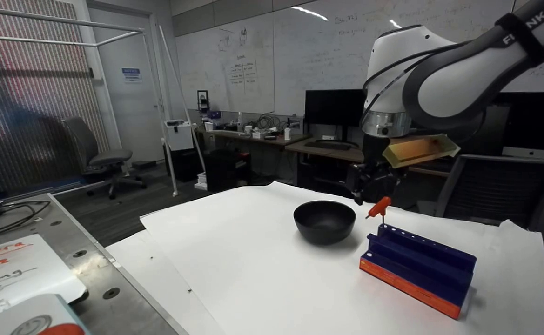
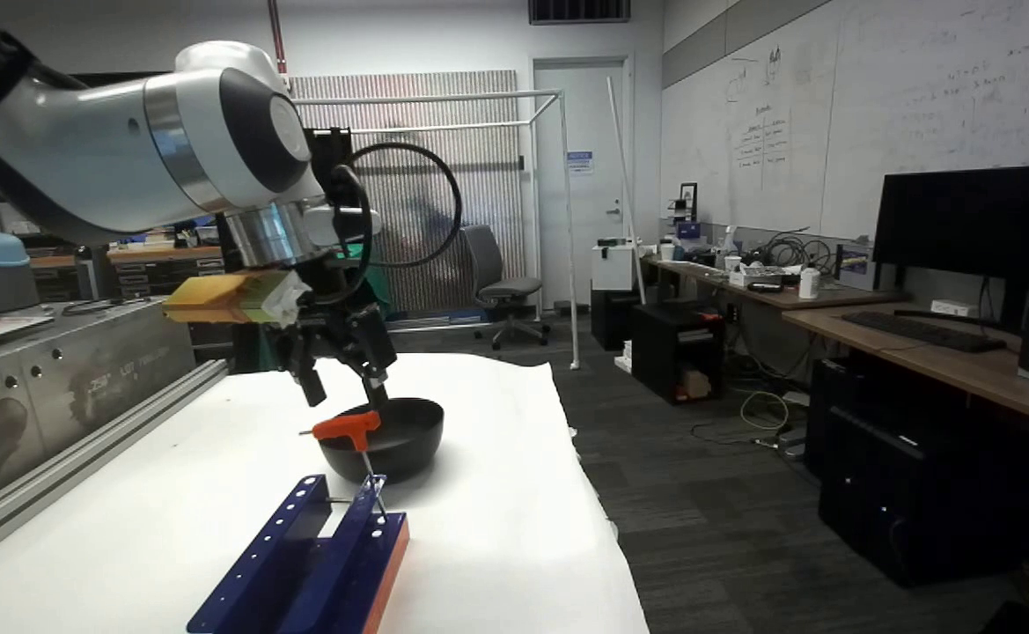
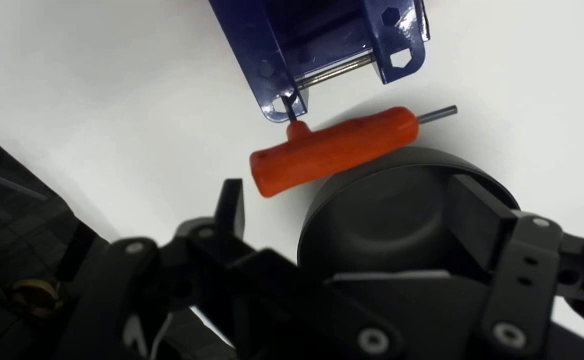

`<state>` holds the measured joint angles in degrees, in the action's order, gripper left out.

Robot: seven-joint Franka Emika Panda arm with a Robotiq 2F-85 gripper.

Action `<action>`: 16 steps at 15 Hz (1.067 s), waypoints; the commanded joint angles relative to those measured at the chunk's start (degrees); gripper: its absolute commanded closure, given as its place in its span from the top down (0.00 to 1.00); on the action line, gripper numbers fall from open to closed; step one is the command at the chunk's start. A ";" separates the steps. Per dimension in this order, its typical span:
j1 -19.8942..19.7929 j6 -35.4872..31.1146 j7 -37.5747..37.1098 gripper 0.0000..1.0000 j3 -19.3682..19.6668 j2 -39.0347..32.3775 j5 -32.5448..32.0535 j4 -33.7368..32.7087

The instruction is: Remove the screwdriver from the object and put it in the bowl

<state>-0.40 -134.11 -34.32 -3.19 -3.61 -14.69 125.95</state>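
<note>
The screwdriver (image 1: 380, 207) has an orange-red T-shaped handle. Its thin shaft stands in a hole at one end of the blue object (image 1: 416, 265), and a short metal tip sticks out of the handle's side. It also shows in an exterior view (image 2: 347, 429) and in the wrist view (image 3: 336, 150). The black bowl (image 1: 325, 232) stands on the table close to that end, with nothing seen inside it; the wrist view shows its wall (image 3: 421, 156). My gripper (image 2: 345, 398) is open and empty, above the handle and bowl. In the wrist view its fingers (image 3: 354, 205) are wide apart, not touching the handle.
White paper (image 1: 234, 260) covers the table. A metal bench (image 1: 99, 279) with a sheet and a device borders it. A yellow-orange block (image 1: 420, 150) is fixed to my wrist. A chair (image 1: 500, 186) and desks with monitors (image 1: 334, 109) stand beyond the table.
</note>
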 commanded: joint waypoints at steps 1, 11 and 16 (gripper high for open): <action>2.03 2.30 -8.69 1.00 1.16 -0.64 -1.14 -1.06; 2.97 2.17 -17.97 0.42 1.53 -0.41 -1.84 0.09; 2.17 2.20 -20.04 0.11 3.33 -0.07 -4.45 0.64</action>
<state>1.78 -131.75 -52.14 -1.15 -4.38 -16.70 126.39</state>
